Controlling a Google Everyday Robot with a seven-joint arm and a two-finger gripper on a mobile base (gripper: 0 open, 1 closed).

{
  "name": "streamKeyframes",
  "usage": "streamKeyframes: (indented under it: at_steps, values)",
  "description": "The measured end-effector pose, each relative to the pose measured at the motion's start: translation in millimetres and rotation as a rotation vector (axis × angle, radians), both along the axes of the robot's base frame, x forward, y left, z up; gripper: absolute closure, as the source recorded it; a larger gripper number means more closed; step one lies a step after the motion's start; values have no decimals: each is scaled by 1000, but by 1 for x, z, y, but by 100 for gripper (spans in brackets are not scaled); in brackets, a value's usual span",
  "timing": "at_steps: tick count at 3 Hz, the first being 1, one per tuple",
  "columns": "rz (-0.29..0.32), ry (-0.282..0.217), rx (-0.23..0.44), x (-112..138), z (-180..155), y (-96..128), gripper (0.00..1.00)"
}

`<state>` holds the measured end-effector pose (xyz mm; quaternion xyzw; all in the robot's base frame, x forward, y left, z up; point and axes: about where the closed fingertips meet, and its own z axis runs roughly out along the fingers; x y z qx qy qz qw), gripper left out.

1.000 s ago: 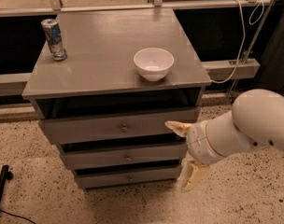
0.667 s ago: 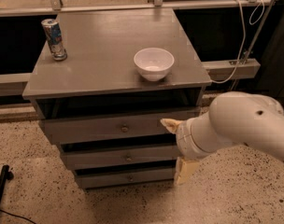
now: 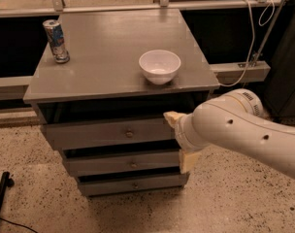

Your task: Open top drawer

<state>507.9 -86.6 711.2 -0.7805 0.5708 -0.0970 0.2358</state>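
Observation:
The top drawer (image 3: 99,134) is the upper grey front of a small grey cabinet, with a small round metal knob (image 3: 129,133) at its centre. It looks pushed in, with a dark gap above it. My gripper (image 3: 179,141) is at the end of a thick white arm that comes in from the right. It is open, with one cream fingertip (image 3: 171,118) at the drawer's right end and the other (image 3: 187,161) lower, by the middle drawer. It is to the right of the knob and holds nothing.
A white bowl (image 3: 159,66) and a drink can (image 3: 56,41) stand on the cabinet top (image 3: 104,62). Two more grey drawers (image 3: 123,165) sit below. A white cable (image 3: 249,42) hangs at the right. A black object (image 3: 2,195) lies on the speckled floor at left.
My arm and gripper have moved left, from beside the cabinet's right edge to in front of the top drawer's right end. The drawer has not moved.

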Motion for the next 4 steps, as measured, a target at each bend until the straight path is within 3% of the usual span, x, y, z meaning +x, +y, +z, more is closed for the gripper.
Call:
streamKeyframes:
  at_steps: [1, 2, 4]
  values:
    - [-18, 3, 6, 30, -14, -22, 0]
    - [-15, 16, 84, 68, -22, -26, 0]
    - [-58, 42, 159, 101, -39, -13, 0]
